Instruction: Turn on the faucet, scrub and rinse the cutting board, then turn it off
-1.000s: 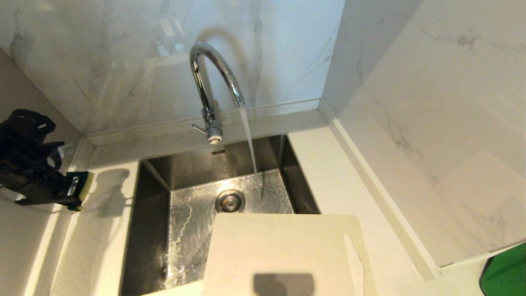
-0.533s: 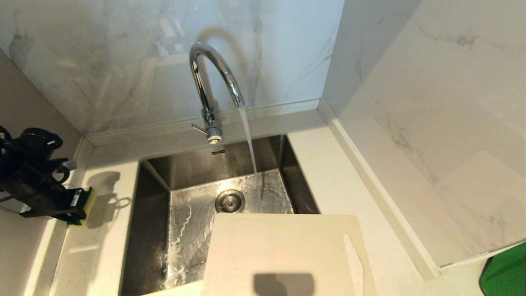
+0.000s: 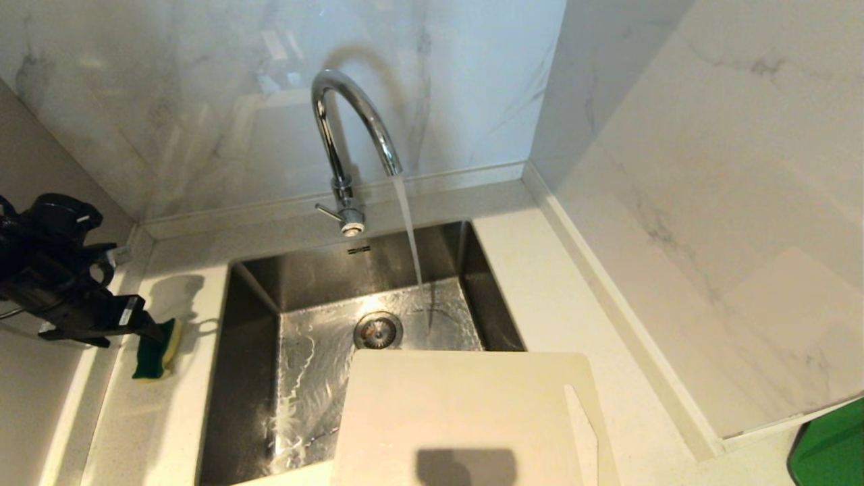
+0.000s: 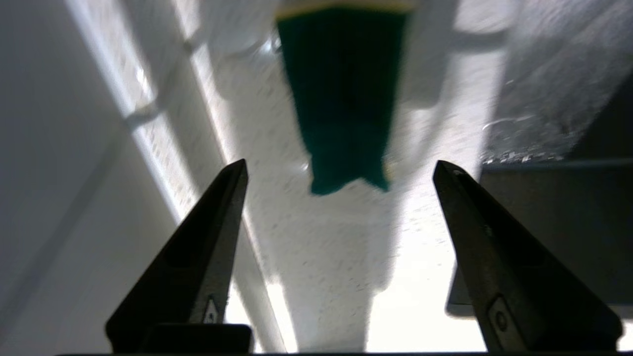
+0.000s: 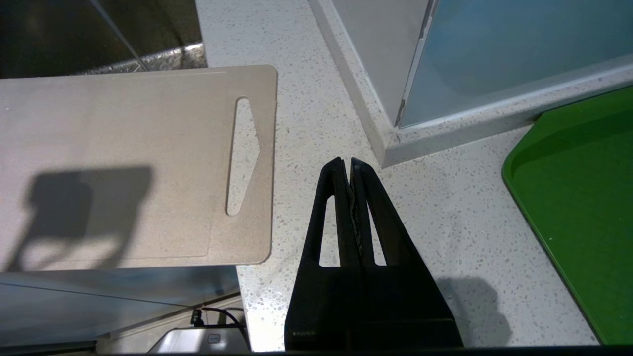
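The chrome faucet point(image 3: 344, 128) stands behind the sink and a stream of water point(image 3: 408, 229) runs from its spout into the basin. The cream-white cutting board point(image 3: 466, 412) lies flat across the sink's near right part, its handle slot to the right; it also shows in the right wrist view point(image 5: 123, 163). My left gripper point(image 3: 150, 329) is over the counter left of the sink, open point(image 4: 340, 165) and empty. Just beyond its fingertips a green and yellow sponge point(image 3: 156, 349) point(image 4: 341, 94) rests on the counter. My right gripper point(image 5: 346, 160) hangs shut and empty above the counter, right of the board.
The steel sink point(image 3: 256, 283) has a wet floor and a round drain point(image 3: 378, 331). Marble walls close the back and the right side. A bright green tray point(image 3: 830, 445) point(image 5: 583, 188) lies on the counter at the far right.
My left gripper came down over the counter, opened and let go of the sponge, which now rests left of the sink. Water keeps running; the board and right arm are still.
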Robot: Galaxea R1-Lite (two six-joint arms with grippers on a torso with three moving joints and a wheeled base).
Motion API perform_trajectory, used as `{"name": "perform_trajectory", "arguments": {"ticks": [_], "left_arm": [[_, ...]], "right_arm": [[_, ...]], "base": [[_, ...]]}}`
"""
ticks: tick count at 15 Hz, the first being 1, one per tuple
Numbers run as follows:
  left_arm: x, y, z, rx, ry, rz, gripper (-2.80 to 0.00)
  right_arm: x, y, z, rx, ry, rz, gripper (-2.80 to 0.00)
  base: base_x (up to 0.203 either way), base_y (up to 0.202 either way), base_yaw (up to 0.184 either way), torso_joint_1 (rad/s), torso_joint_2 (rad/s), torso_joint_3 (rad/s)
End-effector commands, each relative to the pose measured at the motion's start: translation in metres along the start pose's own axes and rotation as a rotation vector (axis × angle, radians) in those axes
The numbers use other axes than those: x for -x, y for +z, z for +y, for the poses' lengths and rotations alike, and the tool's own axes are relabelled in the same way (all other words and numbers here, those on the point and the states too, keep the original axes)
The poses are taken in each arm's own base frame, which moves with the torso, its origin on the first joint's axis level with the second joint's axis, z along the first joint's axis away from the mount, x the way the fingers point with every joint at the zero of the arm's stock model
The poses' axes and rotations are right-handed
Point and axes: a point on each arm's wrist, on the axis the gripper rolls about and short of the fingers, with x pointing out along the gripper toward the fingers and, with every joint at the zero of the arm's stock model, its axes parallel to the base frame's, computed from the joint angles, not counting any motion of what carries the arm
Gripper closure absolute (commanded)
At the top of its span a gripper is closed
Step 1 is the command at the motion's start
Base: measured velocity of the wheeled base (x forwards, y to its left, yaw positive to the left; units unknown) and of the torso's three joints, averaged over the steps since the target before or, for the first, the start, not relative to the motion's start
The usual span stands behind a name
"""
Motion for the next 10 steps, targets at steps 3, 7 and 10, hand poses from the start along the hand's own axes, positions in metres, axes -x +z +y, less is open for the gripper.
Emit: {"name": "perform_trajectory", "arguments": {"ticks": [3,7,10], "left_arm": [[0.014,0.015,-0.023,-0.086,-0.039,-0.073,-2.80],[0.012,0.022,-0.063,-0.191,-0.144,-0.096,-0.31],[0.008,0.034,-0.092,-0.249,-0.183,-0.129,0.00]], "right_arm": [[0.000,0.000,0.000,0.000,0.000,0.001,0.00],[0.000,0.000,0.000,0.000,0.000,0.001,0.00],[0.000,0.000,0.000,0.000,0.000,0.001,0.00]], "base": [[0.000,0.000,0.000,0.000,0.00,0.000],[0.000,0.000,0.000,0.000,0.00,0.000],[0.000,0.000,0.000,0.000,0.00,0.000]]}}
